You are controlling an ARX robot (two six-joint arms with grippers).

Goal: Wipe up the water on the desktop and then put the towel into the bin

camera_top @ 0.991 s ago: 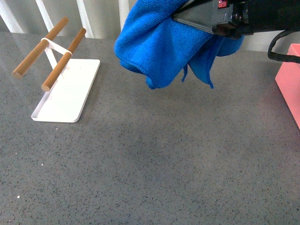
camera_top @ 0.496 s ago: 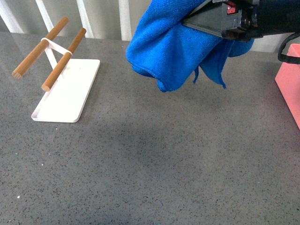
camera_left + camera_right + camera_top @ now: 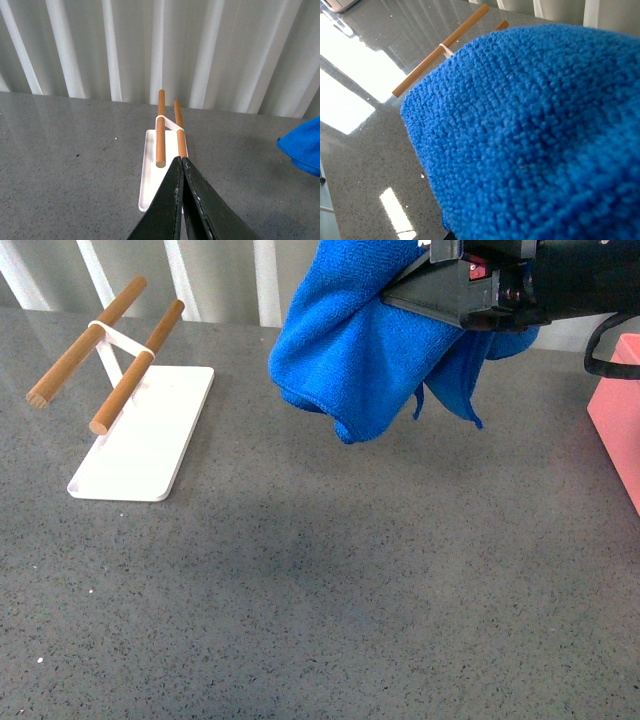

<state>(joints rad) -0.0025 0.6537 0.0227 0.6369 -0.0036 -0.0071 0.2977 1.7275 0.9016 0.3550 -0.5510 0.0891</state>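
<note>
The blue towel hangs in folds above the back of the speckled grey desktop, clear of the surface. My right gripper is shut on the towel, and the cloth hides its fingertips. In the right wrist view the towel fills most of the picture. The pink bin shows only as a corner at the right edge, to the right of the towel. My left gripper is shut on nothing and hangs over the desktop, pointing at the white tray. An edge of the towel shows in the left wrist view. I can see no water in any view.
A flat white tray carrying two wooden rods sits at the back left; in the left wrist view the tray lies just beyond the fingertips. A pale ribbed wall runs behind the desktop. A black cable loops near the bin.
My right gripper and the towel have shifted to the right, towards the bin, over the last second. In the last half second they hardly moved. The tray stays put.
</note>
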